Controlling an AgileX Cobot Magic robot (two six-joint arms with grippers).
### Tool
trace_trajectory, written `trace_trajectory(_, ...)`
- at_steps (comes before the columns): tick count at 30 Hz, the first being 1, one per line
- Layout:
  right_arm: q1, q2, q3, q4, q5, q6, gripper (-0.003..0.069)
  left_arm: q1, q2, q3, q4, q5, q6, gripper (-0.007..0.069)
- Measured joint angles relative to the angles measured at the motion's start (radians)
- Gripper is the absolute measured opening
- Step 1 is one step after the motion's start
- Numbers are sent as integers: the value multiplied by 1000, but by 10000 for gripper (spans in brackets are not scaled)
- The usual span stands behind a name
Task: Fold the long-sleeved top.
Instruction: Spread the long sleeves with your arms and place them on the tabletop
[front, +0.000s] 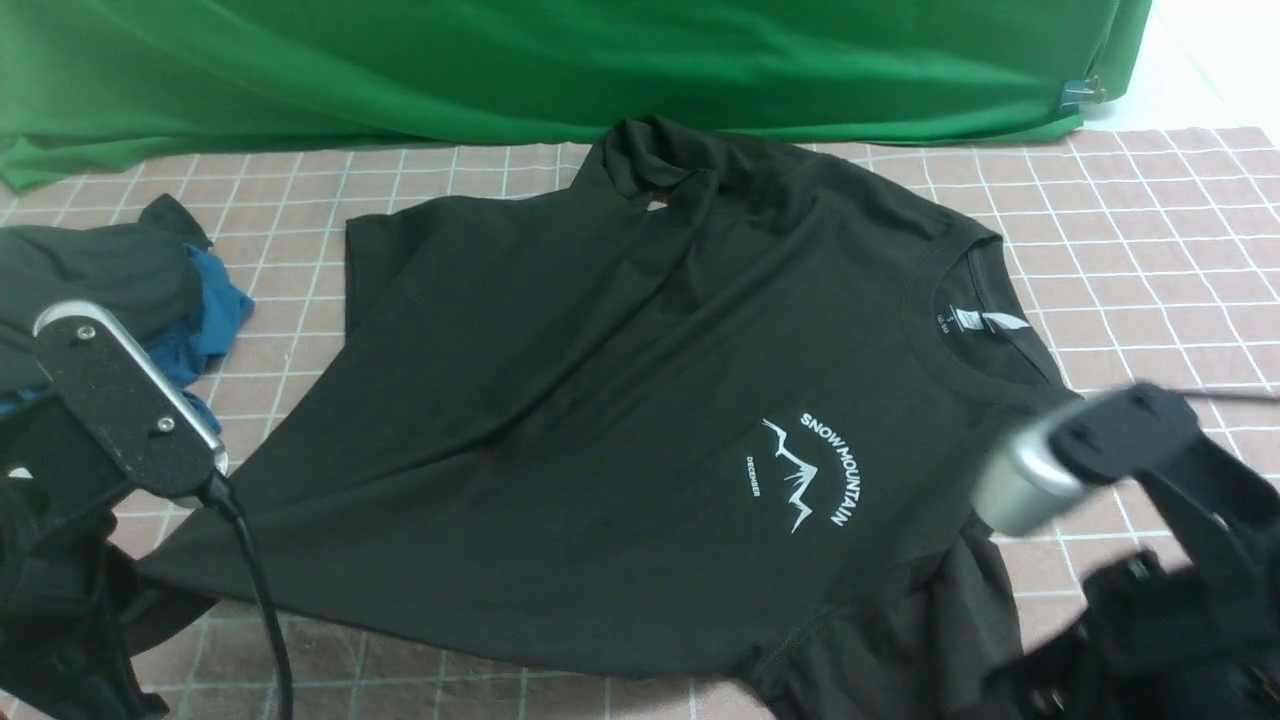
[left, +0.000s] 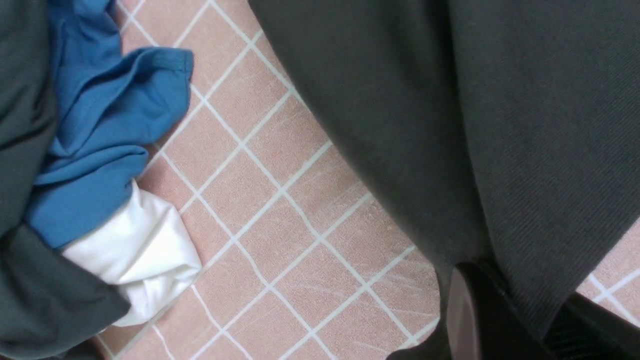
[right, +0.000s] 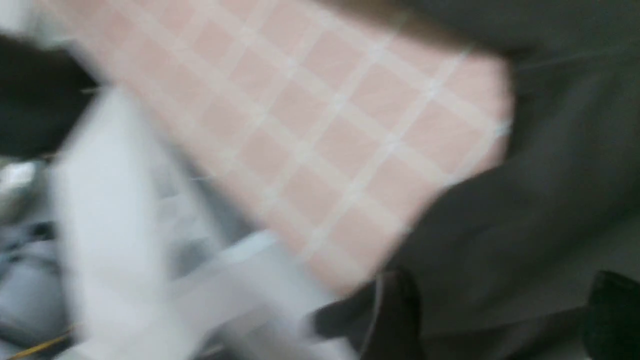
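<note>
The long-sleeved top (front: 600, 400), black with a white "SNOW MOUNTAIN" print, lies spread on the pink checked table (front: 1150, 220), neckline to the right. Its far sleeve (front: 650, 170) is bunched at the back edge. My left gripper (left: 525, 310) is shut on the top's hem at the near left, and the cloth (left: 475, 125) stretches away from the pinch. My right gripper (right: 500, 315) is open, its two dark fingers wide apart over black cloth (right: 550, 200) by the near sleeve. That view is blurred by motion. The right arm (front: 1150, 450) shows at the near right.
A dark grey-green garment (front: 90, 270) and a blue garment (front: 215, 310) are piled at the left, with a white cloth (left: 140, 250) under them. A green backdrop (front: 500, 60) closes the far side. The table's edge (right: 280, 235) shows near the right gripper.
</note>
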Motion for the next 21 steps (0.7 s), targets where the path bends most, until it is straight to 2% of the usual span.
trace_trajectory(2,-13,46,-18,-193,-13,129,512,0,0,0,0,7,0,32)
trace_trajectory(3,-24,59,-19,-244,-15,184,512,0,0,0,0,9,0,32)
trace_trajectory(4,-61,91,-20,-349,-16,255,512,0,0,0,-5,10,0,32)
trace_trajectory(5,-61,92,-20,-360,-16,263,512,0,0,0,-5,10,0,32)
trace_trajectory(6,-122,131,-20,-406,-21,304,512,0,0,0,-12,10,0,32)
trace_trajectory(8,-195,197,-20,-407,-52,317,512,0,-1,0,-21,10,0,32)
trace_trajectory(11,-265,311,-21,-338,-152,277,512,0,-6,0,-23,10,0,32)
trace_trajectory(17,-297,520,-29,-315,-332,239,509,0,-9,0,-31,10,0,32)
trace_trajectory(20,-297,600,-37,-314,-356,221,442,0,-9,1,-35,10,0,32)
trace_trajectory(21,-297,603,-37,-314,-357,221,442,0,-9,1,-35,10,0,32)
